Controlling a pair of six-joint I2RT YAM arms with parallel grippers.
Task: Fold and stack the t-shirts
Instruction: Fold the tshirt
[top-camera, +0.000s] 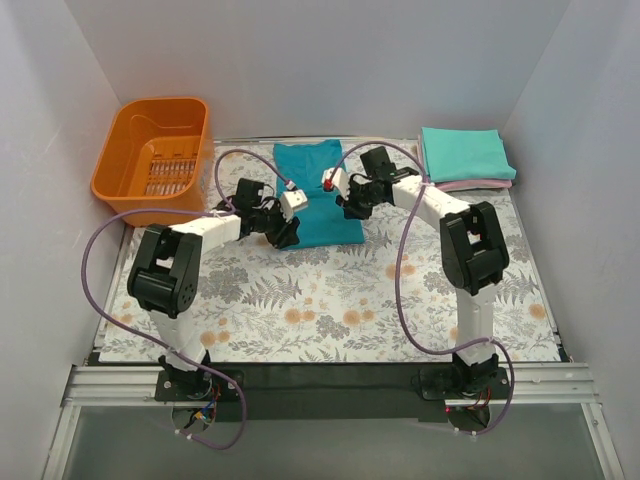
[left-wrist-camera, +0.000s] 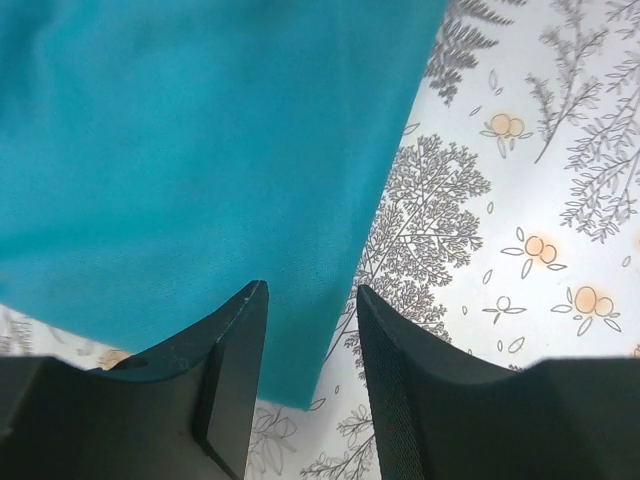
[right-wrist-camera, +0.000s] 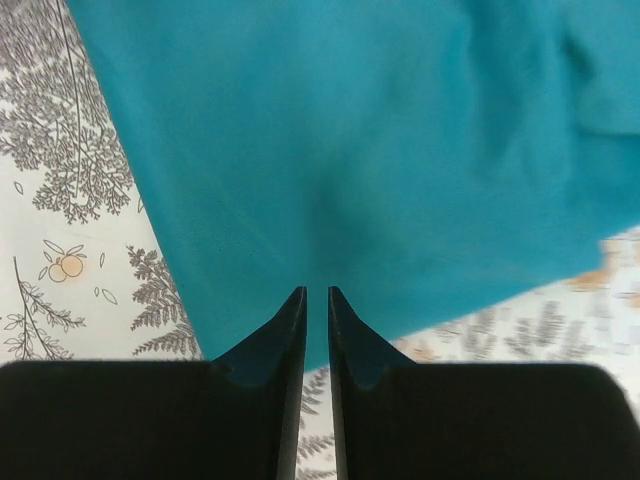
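Note:
The deep teal-blue t-shirt (top-camera: 315, 190) lies partly folded, flat on the floral mat at the back middle. My left gripper (top-camera: 285, 234) hovers at its near left corner. In the left wrist view (left-wrist-camera: 310, 295) the jaws are open and the shirt's (left-wrist-camera: 180, 150) corner lies between and below them. My right gripper (top-camera: 352, 207) is over the shirt's near right part. In the right wrist view (right-wrist-camera: 317, 295) the jaws are almost together and hold nothing, above the flat cloth (right-wrist-camera: 380, 150). The mint-teal shirt (top-camera: 462, 150) lies folded on the pink one (top-camera: 485, 184) at the back right.
An orange plastic basket (top-camera: 155, 155) stands at the back left. The floral mat (top-camera: 330, 310) covers the table. White walls close in on three sides. Purple cables loop beside both arms.

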